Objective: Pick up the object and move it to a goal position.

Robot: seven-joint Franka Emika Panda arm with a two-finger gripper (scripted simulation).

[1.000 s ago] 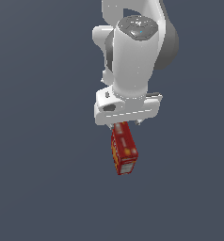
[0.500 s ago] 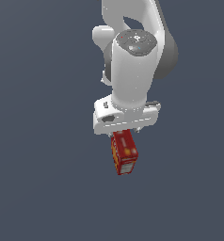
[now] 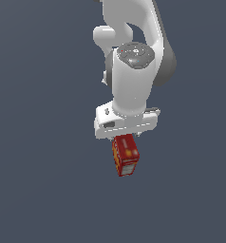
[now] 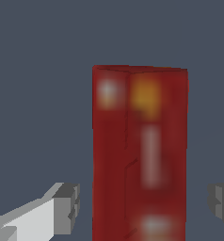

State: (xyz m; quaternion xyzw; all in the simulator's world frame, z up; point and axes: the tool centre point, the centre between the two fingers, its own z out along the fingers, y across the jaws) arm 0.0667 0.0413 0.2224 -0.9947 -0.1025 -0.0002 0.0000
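Although the plain slate-grey surface (image 3: 39,190) fills most of both views, flat, matte and without any texture, the biggest shape on it is the glossy white robot arm (image 3: 134,76), built of smooth rounded segments with a dark grey joint at its side and a grey cap on top. At its lower end sits a white, blocky wrist flange with squared edges, and under that the tool (image 4: 143,207), whose light grey fingers (image 4: 62,207) end in darker grey, boxy pads.

Directly below the flange stands the tall, narrow red cardboard box (image 3: 125,155), between the two fingers. It is a sharp-edged rectangular carton, deep red, with an orange-yellow patch near its far end and blurry white label panels along its faces; one vertical corner edge runs down its middle in the wrist view (image 4: 140,150). In the exterior view it leans slightly, its lower end toward the exterior view's right.

In the wrist view a gap of grey shows between each pad and the box's sides, so the tool stands open around the box, not touching it.
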